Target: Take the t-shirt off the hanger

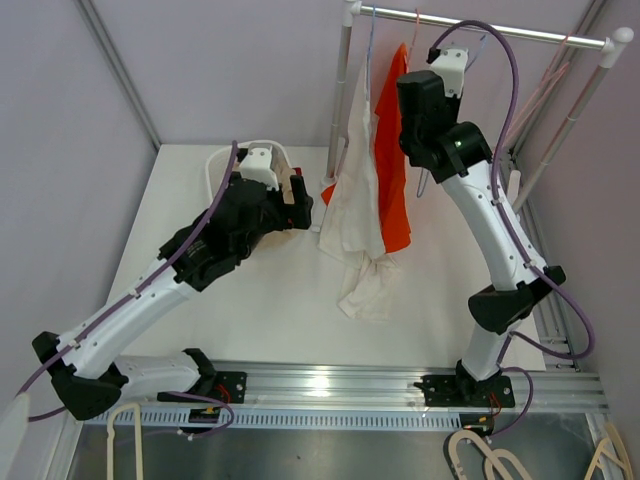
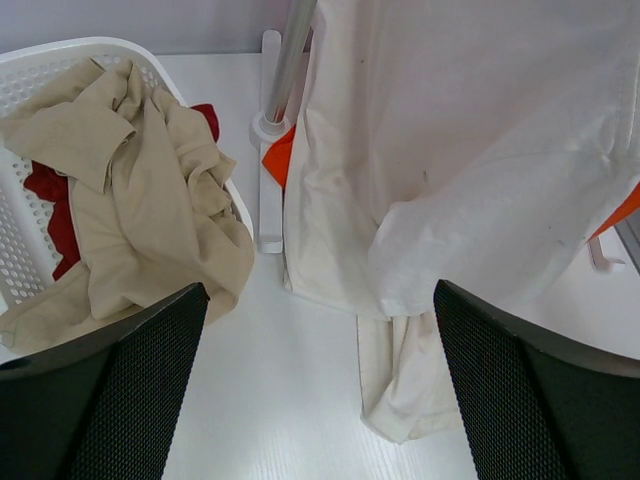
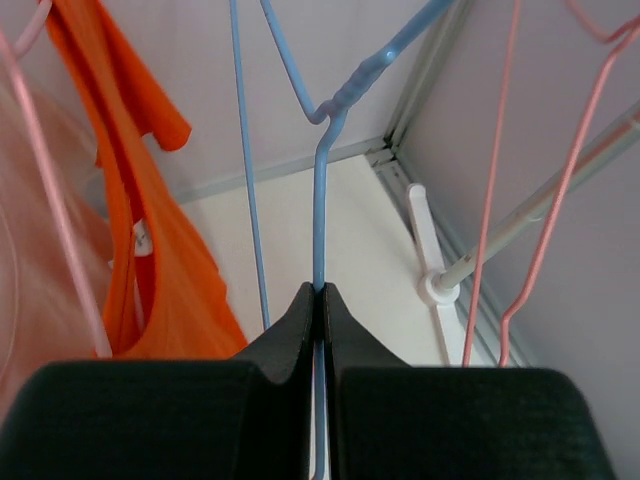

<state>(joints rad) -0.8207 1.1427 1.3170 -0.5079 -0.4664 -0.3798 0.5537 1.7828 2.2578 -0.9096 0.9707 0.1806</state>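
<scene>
A cream t-shirt [image 1: 355, 215] hangs at the left end of the rail [image 1: 480, 28], and its lower end lies bunched on the table. An orange t-shirt [image 1: 397, 180] hangs just behind it. My right gripper [image 3: 321, 292] is up by the rail, shut on the thin wire of a blue hanger [image 3: 320, 180]; the orange t-shirt [image 3: 150, 250] is to its left. My left gripper [image 2: 318, 300] stands wide open high over the table, holding nothing. It faces the cream t-shirt [image 2: 450, 150], whose hem lies between and beyond the fingers.
A white perforated basket [image 2: 60, 55] holding beige and red clothes [image 2: 150, 180] sits left of my left gripper. The rack's upright post [image 2: 285, 70] stands between the basket and the shirts. Pink hangers [image 3: 490, 200] hang right of the blue one.
</scene>
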